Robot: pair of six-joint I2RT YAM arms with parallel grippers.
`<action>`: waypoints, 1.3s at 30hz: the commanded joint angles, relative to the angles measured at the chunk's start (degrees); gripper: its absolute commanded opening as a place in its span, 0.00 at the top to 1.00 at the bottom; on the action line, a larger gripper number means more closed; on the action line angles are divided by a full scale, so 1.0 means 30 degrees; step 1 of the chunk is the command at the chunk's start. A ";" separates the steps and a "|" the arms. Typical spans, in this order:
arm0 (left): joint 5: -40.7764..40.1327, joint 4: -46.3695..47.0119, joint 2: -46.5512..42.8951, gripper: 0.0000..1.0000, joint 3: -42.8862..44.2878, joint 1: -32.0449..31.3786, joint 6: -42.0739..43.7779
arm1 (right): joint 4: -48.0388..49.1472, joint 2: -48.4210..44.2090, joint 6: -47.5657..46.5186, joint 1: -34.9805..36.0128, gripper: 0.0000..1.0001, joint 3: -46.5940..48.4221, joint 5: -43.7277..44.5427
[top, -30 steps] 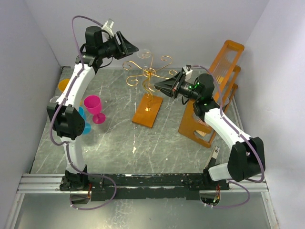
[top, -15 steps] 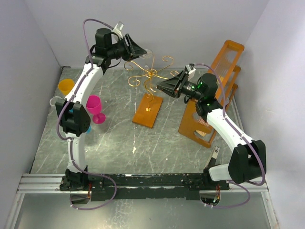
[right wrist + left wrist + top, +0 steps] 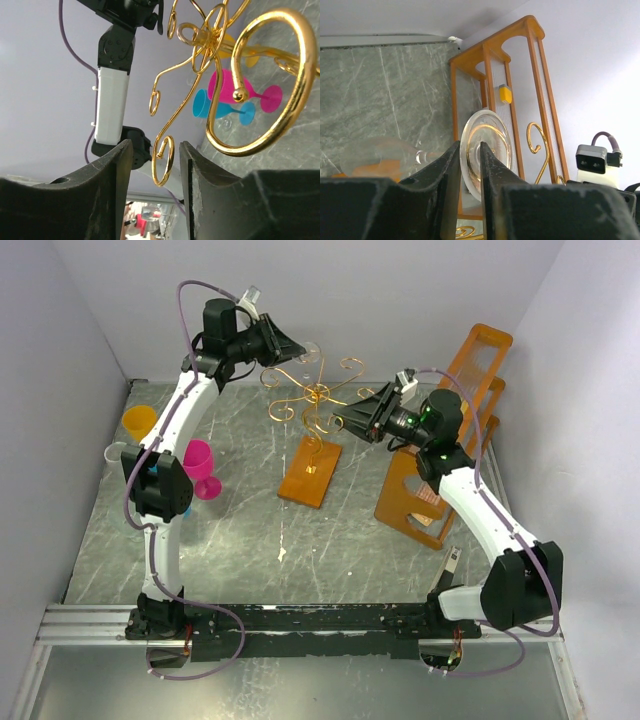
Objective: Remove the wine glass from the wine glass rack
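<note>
The clear wine glass [image 3: 308,353] hangs on the gold wire wine glass rack [image 3: 318,396], which stands on a flat orange base [image 3: 310,472]. My left gripper [image 3: 288,344] reaches in from the left at the rack's top. In the left wrist view its jaws [image 3: 469,146] pinch the rim of the glass's round foot [image 3: 487,145], with the bowl [image 3: 375,157] blurred off to the left. My right gripper [image 3: 350,422] is at the rack's right side. It stands open [image 3: 155,145] around a gold scroll tip [image 3: 162,167] without touching it.
A big orange frame with clear panels [image 3: 455,430] leans at the right, just behind the right arm. A pink glass [image 3: 198,465], a blue glass [image 3: 182,502] and an orange cup [image 3: 138,420] stand at the left beside the left arm.
The left gripper moved right to the glass's foot and its jaws narrowed onto it. The right gripper's jaws widened off the rack's scroll and the wrist drew back a little to the right.
</note>
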 commanded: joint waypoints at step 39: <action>0.1307 0.2811 -0.1271 0.93 0.0276 -0.0845 -0.4089 | -0.7698 -0.2619 -0.7522 -0.0998 0.01 0.3872 0.4652</action>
